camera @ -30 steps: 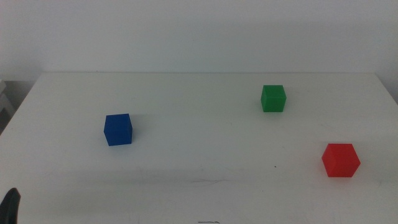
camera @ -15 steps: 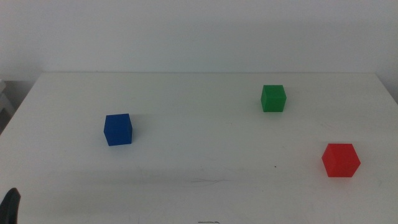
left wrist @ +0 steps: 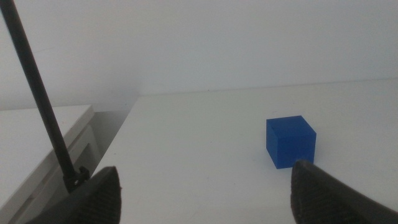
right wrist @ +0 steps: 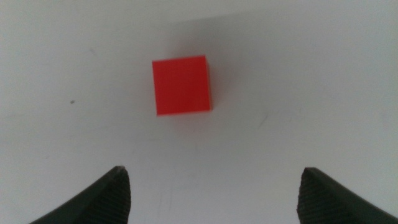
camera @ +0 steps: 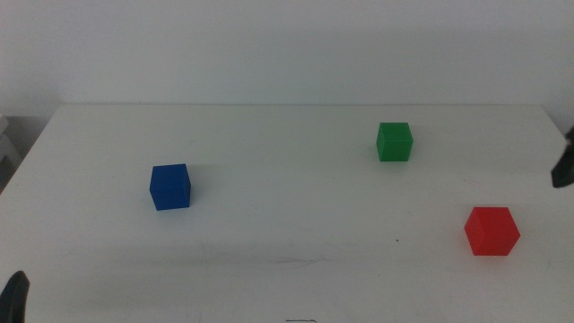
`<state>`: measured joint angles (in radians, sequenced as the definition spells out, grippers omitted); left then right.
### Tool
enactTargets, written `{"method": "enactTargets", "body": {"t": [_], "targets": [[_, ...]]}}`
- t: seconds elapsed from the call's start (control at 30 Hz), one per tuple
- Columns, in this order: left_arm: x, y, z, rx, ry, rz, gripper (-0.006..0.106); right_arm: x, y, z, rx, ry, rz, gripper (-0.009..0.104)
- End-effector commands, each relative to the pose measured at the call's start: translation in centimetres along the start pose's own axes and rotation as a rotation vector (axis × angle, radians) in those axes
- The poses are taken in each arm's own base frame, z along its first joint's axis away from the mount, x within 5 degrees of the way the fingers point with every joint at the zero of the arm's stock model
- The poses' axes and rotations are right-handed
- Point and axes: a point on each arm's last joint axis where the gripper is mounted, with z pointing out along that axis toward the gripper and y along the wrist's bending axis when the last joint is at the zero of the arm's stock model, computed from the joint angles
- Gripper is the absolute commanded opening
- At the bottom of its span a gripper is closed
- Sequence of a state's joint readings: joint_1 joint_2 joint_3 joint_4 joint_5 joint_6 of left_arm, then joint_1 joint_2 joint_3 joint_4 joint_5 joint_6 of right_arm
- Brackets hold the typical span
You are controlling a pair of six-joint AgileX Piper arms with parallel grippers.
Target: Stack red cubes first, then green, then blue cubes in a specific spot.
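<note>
Already the right end effector [right wrist: 211, 186] is moving in toward the red cube [right wrist: 181, 85], jaws spread wide, nothing in them.

Three cubes sit well apart on the white bench [camera: 287, 242]: the red cube at the near right, the green cube [camera: 394, 142] farther back on the right, the blue cube [camera: 169, 187] at the left. All are small, matte and plain, equal in size, none yet stacked. Seen from the right wrist, the red cube lies off the midline between the jaws, so a straight approach might catch a corner and push or twist it rather than clamp it squarely. The left end effector [left wrist: 205, 193] waits raised at the near left, jaws spread, with the blue cube just beyond it.
</note>
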<state>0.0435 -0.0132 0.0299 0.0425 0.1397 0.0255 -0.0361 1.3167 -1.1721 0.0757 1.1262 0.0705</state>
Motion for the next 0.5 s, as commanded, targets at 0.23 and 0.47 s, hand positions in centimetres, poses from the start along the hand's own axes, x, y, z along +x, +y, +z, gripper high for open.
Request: {"method": "enactTargets", "body": {"t": [0.23,0.47], "targets": [[-0.9,0.0,-0.2,-0.001,-0.099,-0.015,0.094,-5.0,1.9,3.2,0.030,-0.007,-0.064,0.082],[-0.9,0.0,-0.2,-0.001,-0.099,-0.015,0.094,-6.0,3.0,8.0,0.026,0.057,-0.128,0.084]]}}
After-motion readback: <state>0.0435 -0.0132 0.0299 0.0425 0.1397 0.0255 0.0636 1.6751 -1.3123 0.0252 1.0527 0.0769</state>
